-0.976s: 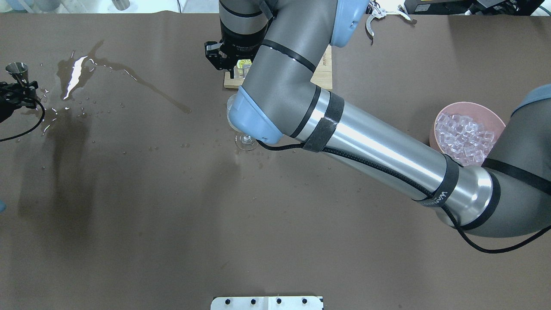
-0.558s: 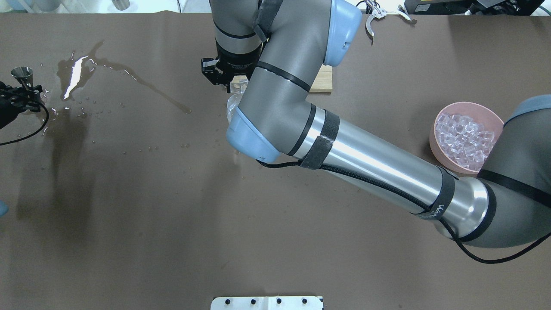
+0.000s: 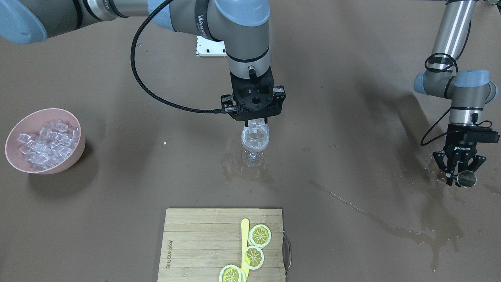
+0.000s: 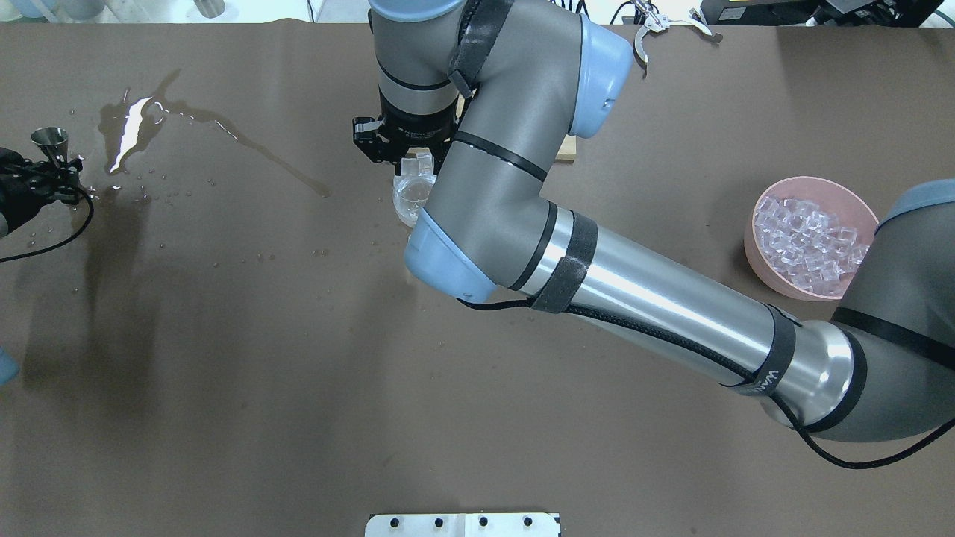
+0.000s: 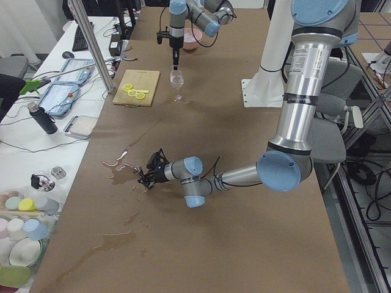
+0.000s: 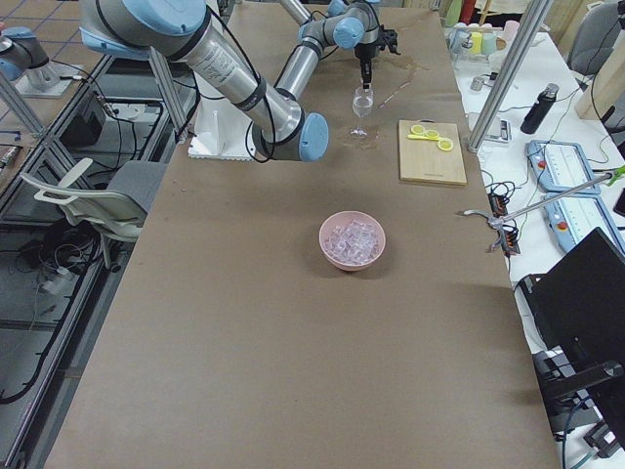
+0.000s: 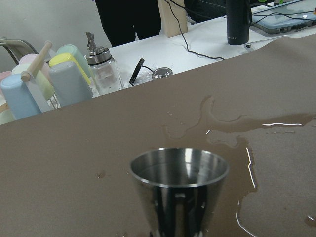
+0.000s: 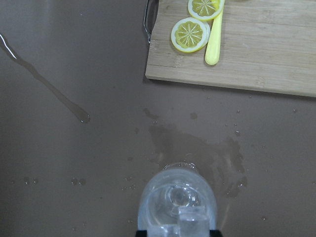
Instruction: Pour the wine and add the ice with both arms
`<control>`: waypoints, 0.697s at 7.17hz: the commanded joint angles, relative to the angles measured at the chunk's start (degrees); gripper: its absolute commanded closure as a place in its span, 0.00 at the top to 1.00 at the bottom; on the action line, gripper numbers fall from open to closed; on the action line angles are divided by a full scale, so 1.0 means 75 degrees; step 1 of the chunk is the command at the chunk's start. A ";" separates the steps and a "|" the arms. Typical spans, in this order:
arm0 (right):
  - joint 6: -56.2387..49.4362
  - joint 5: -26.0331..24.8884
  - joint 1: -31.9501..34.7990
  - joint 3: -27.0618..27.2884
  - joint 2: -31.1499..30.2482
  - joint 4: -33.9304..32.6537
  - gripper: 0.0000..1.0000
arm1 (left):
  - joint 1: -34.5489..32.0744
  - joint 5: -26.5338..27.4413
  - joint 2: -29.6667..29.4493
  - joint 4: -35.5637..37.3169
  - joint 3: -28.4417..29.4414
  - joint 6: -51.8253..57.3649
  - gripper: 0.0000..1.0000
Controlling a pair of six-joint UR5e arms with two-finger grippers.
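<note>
My right gripper (image 3: 254, 122) is shut on two clear ice cubes (image 3: 255, 126) and holds them right at the rim of the wine glass (image 3: 255, 143). In the overhead view the right gripper (image 4: 415, 160) is over the glass (image 4: 412, 198). The right wrist view shows the cubes (image 8: 192, 219) over the glass (image 8: 175, 197), which holds a little clear wine. More ice (image 4: 806, 237) fills the pink bowl (image 4: 752, 246). My left gripper (image 3: 462, 174) is shut on a steel jigger (image 3: 467, 179), held upright at the far left of the table (image 4: 51, 139).
A wooden cutting board (image 3: 203, 243) with lemon slices (image 3: 260, 235) and a yellow knife lies beyond the glass. Clear liquid is spilled in puddles and streaks (image 4: 134, 127) near the jigger, and the table is wet around the glass foot (image 3: 242, 170).
My right gripper has come back from over the cutting board toward me with the ice cubes, and it is now above the glass. The left gripper with the jigger shifted slightly.
</note>
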 commanded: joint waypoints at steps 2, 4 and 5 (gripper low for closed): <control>0.0149 -0.0011 -0.0066 0.0064 -0.0055 0.0000 0.07 | 0.0008 -0.0083 0.0110 -0.0033 -0.0179 0.0058 0.24; 0.0149 -0.0011 -0.0077 0.0064 -0.0044 -0.0012 0.30 | -0.0015 -0.0340 0.0250 -0.0045 -0.0308 0.0070 0.38; 0.0161 -0.0011 -0.0077 0.0064 -0.0043 -0.0012 0.44 | -0.0015 -0.0341 0.0309 -0.0045 -0.0367 0.0082 0.43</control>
